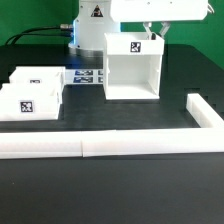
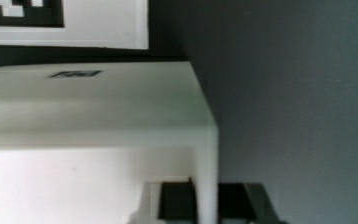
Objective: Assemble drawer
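Note:
The drawer's white open-fronted casing (image 1: 130, 68) stands upright at the table's middle back, with a tag on its top (image 1: 137, 45). My gripper (image 1: 155, 34) comes down over the casing's top edge on the exterior view's right. In the wrist view my black fingers (image 2: 243, 202) sit on either side of the casing's thin side wall (image 2: 206, 165) and press against it. The gripper (image 2: 206, 198) is shut on that wall. Two small white trays with tags, one (image 1: 38, 78) behind the other (image 1: 27, 103), stand at the exterior view's left, apart from the casing.
The long low white L-shaped bar (image 1: 110, 146) runs along the front and turns back at the exterior view's right (image 1: 206, 115). The marker board (image 1: 86, 76) lies between trays and casing. A tagged white surface (image 2: 60, 25) shows beyond the casing in the wrist view.

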Motion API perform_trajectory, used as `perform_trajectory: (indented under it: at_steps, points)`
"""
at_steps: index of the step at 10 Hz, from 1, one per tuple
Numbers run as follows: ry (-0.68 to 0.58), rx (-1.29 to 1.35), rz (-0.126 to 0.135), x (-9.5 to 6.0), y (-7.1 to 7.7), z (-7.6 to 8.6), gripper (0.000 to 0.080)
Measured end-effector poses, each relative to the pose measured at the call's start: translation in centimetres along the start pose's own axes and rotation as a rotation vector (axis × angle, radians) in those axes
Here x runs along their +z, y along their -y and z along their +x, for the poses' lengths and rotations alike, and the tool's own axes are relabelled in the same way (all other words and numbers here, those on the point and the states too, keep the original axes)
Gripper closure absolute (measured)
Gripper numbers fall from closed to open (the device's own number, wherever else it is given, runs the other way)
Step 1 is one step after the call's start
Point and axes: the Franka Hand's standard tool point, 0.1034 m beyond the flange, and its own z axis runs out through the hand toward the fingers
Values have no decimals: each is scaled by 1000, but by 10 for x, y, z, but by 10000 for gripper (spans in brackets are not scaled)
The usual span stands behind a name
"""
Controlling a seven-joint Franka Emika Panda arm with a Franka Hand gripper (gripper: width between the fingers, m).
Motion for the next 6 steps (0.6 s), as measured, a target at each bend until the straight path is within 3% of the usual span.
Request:
perform_trajectory:
  at_steps: [3,5,6]
  points:
    - [-39,-22,27,-3,-12,66,762]
    - [-90,-30,39,-6,-27,122,762]
    - [-107,-24,41,-6,-31,139,762]
